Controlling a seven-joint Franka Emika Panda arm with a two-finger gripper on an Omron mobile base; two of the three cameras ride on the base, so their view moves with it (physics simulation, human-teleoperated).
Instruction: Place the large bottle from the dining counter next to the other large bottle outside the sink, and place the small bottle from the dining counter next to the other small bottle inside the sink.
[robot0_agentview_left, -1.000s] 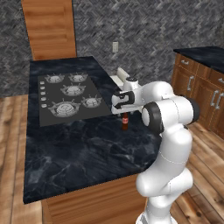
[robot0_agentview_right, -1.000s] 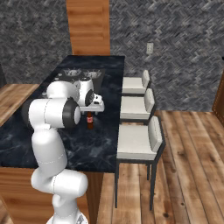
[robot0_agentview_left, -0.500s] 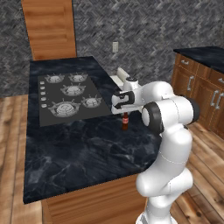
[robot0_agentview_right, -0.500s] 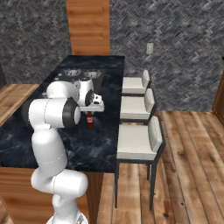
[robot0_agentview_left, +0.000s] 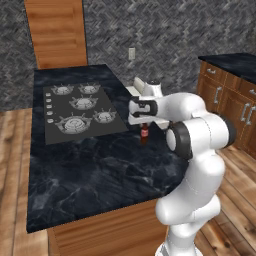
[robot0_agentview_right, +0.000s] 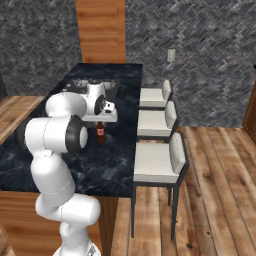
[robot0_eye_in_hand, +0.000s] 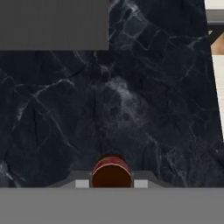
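a: hand view has the gripper (robot0_eye_in_hand: 111, 183) with its 2 fingertips (robot0_eye_in_hand: 82, 184) pinched narrow on the small bottle (robot0_eye_in_hand: 111, 171), right?

b: yes. the bottle hangs upright just above the dining counter (robot0_agentview_left: 95, 170), near its stool-side edge, beside the cooktop (robot0_agentview_left: 80, 111).

a: so the grasp step looks done. next: keep lifting straight up, then carry it to the sink.

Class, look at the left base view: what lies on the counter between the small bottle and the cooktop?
Nothing: between the small bottle, which the gripper is shut on, and the cooktop there is bare dark counter.
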